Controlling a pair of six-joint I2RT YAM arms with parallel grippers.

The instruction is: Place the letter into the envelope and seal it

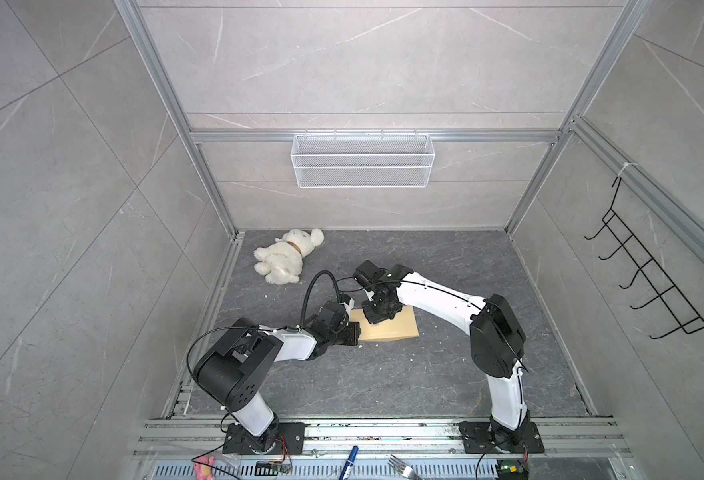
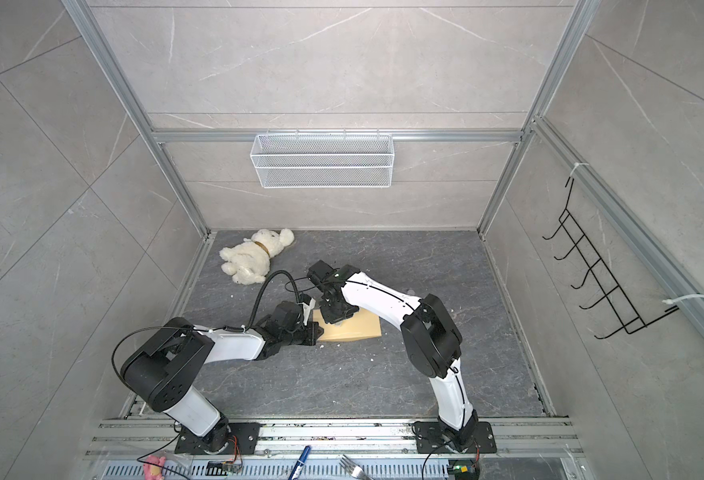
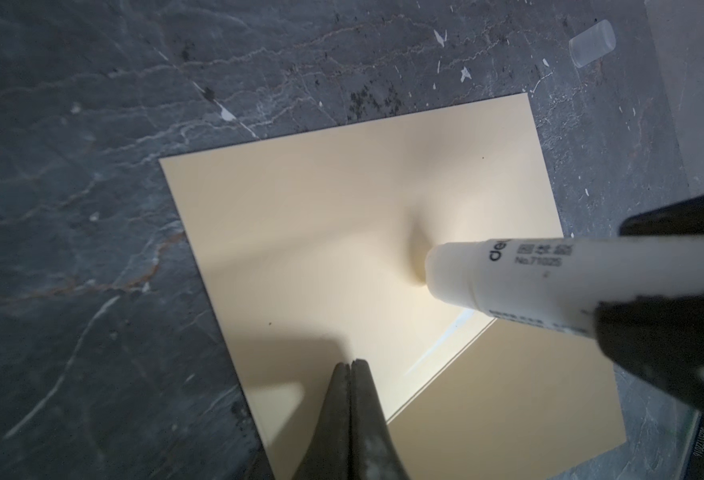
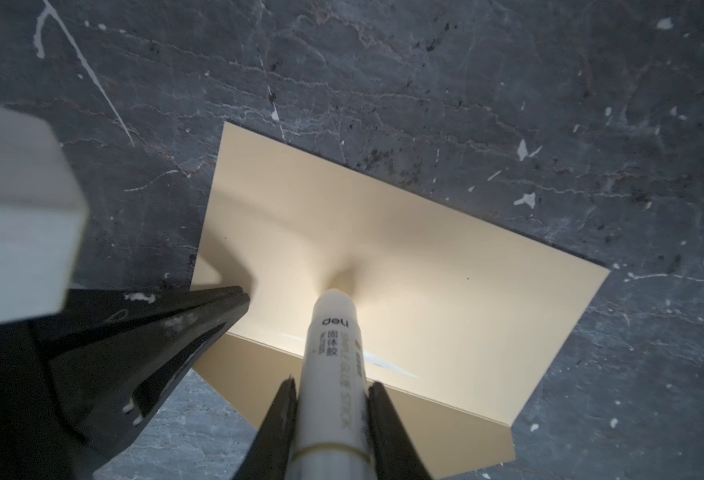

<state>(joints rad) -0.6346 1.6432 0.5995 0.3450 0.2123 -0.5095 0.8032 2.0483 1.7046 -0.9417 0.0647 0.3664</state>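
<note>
Two grippers: left gripper (image 3: 350,365), jaws pressed together, pins the plain yellow-tan paper envelope (image 3: 321,216) to the dark stone tabletop (image 3: 72,166); right gripper (image 4: 333,384) pinches a white glue stick (image 4: 333,332), tip on the paper. Light, even strokes, I'd say.

Glue stick (image 4: 333,361) barrel, brand "deli", Chinese "固体胶", "GLUE STICK", number "No.71025"
</note>
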